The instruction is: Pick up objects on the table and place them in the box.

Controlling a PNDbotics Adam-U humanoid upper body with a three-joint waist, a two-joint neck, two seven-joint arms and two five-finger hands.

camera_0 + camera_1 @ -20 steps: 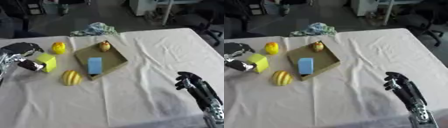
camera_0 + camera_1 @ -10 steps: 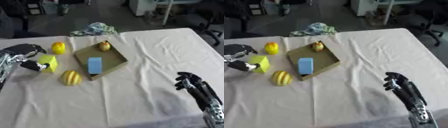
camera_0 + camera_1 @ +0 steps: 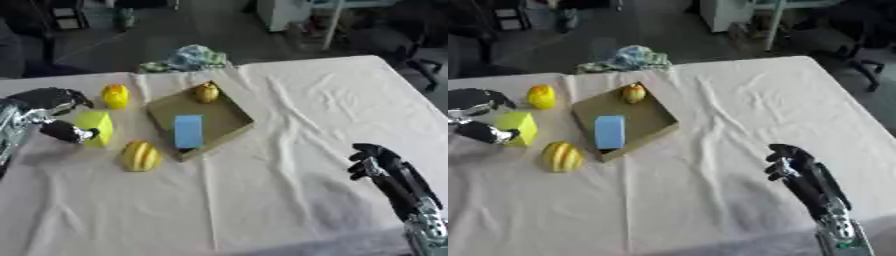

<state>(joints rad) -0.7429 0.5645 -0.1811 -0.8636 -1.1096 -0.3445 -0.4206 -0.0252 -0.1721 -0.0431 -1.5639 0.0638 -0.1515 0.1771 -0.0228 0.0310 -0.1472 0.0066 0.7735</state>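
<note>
the left hand (image 3: 54,114) was closing on the yellow-green block (image 3: 94,128), thumb and curled fingers pinching it just left of the cardboard box (image 3: 230,127), block apparently on the cloth. the right hand (image 3: 802,176) rested idle at lower right, fingers relaxed. judged step: grasping. next it needed a lift and carry rightward over the box wall.

A worktop (image 3: 289,200) draped in wrinkled white cloth carries an open brown cardboard box (image 3: 229,123), a yellow-green cube (image 3: 98,126), a striped yellow fruit (image 3: 140,155), a small yellow fruit (image 3: 115,95) and crumpled blue-green fabric (image 3: 191,57) at its far edge.
</note>
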